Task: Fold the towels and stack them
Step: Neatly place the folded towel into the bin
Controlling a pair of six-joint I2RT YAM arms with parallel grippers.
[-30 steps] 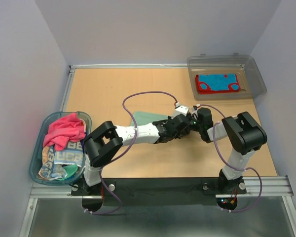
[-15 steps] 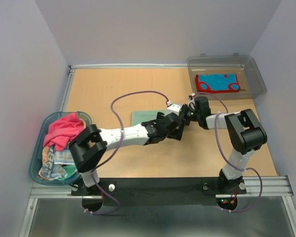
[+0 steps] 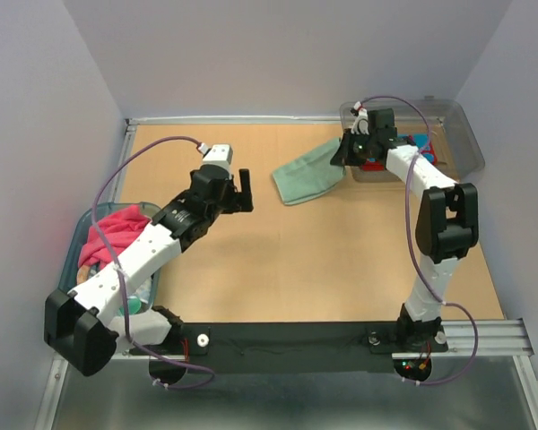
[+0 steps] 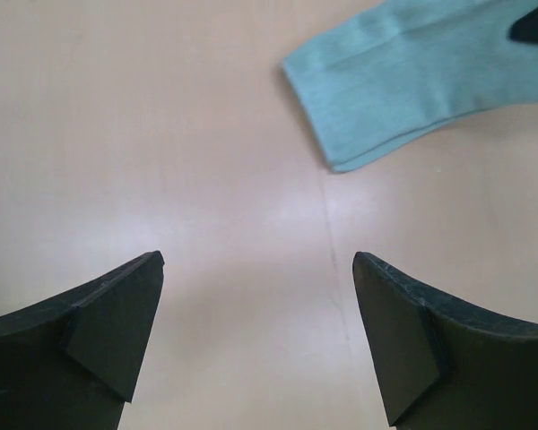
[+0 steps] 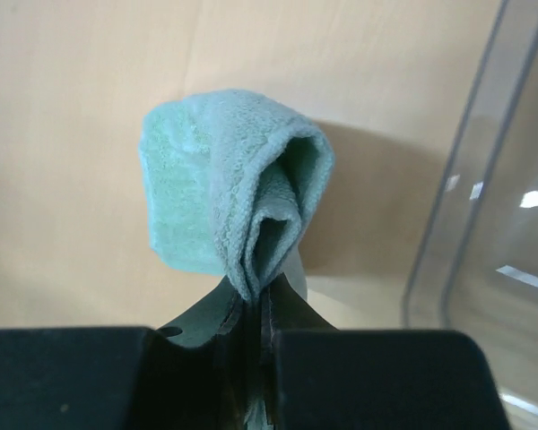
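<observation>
A folded teal towel (image 3: 307,171) hangs tilted over the table at the back, just left of the clear bin (image 3: 457,134). My right gripper (image 3: 345,152) is shut on its right end. In the right wrist view the doubled teal towel (image 5: 238,193) is pinched between the jaws of the right gripper (image 5: 260,309). My left gripper (image 3: 243,191) stands open and holds nothing, well left of the towel. Its wrist view shows bare table between the wide fingers (image 4: 117,313), with the teal towel (image 4: 412,76) ahead at the upper right.
A folded blue and red towel (image 3: 421,149) lies inside the clear bin, whose wall (image 5: 484,179) is close on the right in the right wrist view. The blue-rimmed tub (image 3: 72,269) at the left edge holds a pink towel (image 3: 117,235) and a striped lettered one (image 3: 99,282).
The left gripper let go of the teal towel, opened wide and swung back left. The right gripper shut on the towel and carried it toward the bin at the back right.
</observation>
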